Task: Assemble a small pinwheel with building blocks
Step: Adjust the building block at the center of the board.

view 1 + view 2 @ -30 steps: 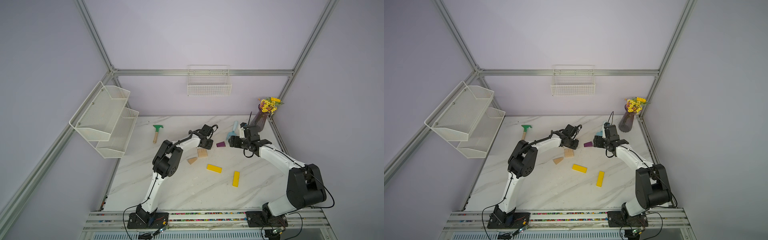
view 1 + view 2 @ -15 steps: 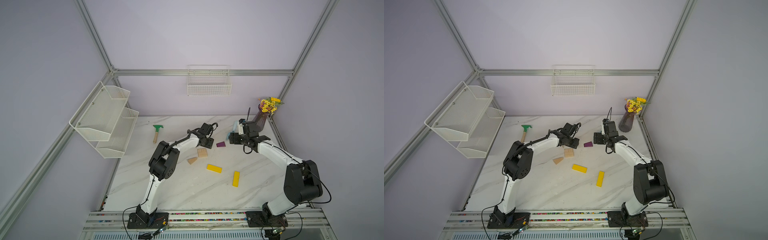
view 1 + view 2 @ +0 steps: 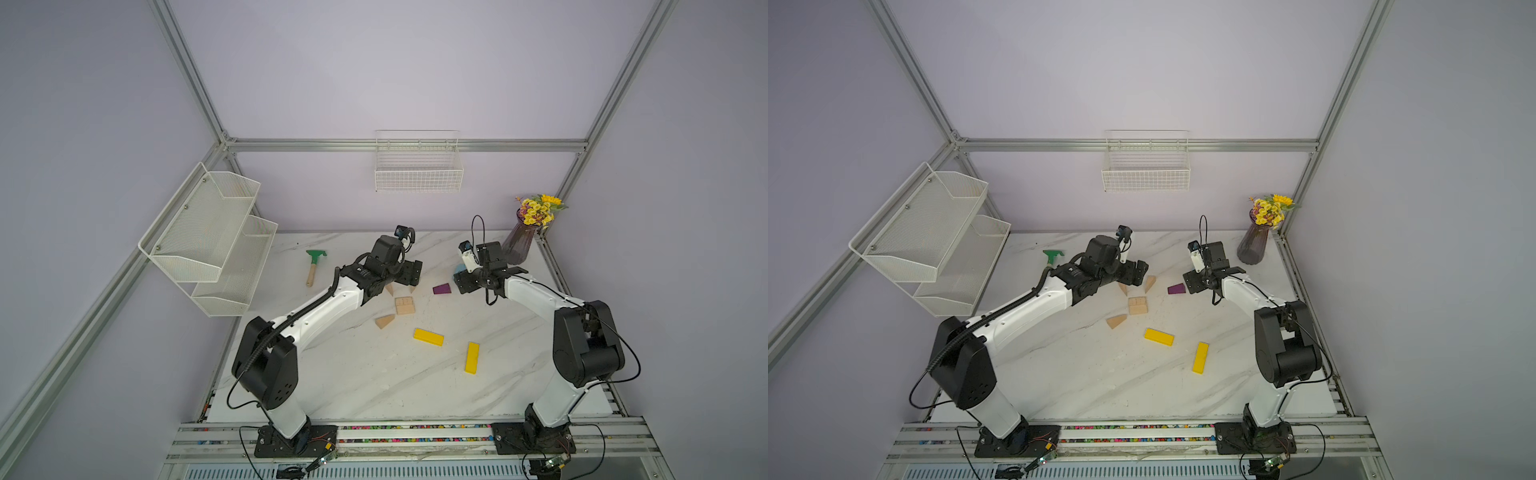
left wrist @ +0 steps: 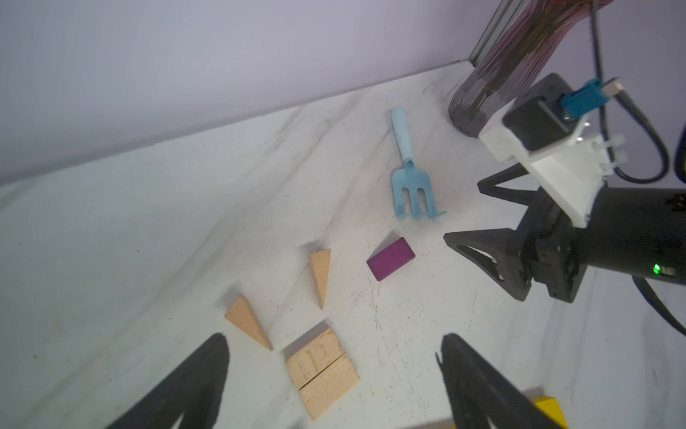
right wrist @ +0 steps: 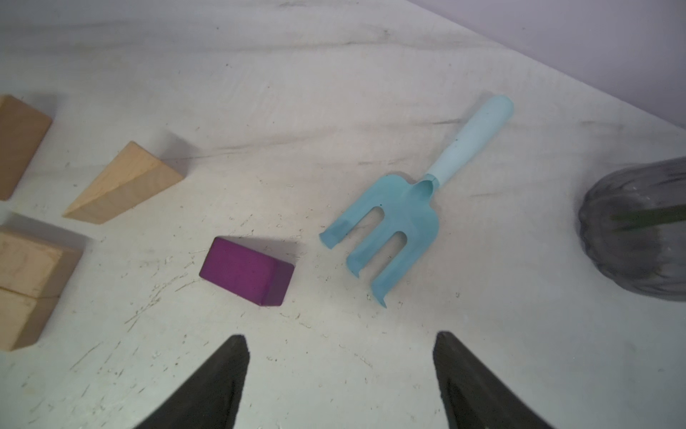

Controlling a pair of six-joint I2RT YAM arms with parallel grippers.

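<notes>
left jaws spread wide, nothing in them, above the loose wood pieces mid-bench. Two rectangular blocks lie touching as a square. First wedge and second wedge sit just beyond it toward the far edge. Third wedge is off its near-left side. right jaws are wide open and empty, just beside the purple wedge. Yellow bar and other yellow bar lie apart nearer the near edge. Pinwheel not assembled.
</notes>
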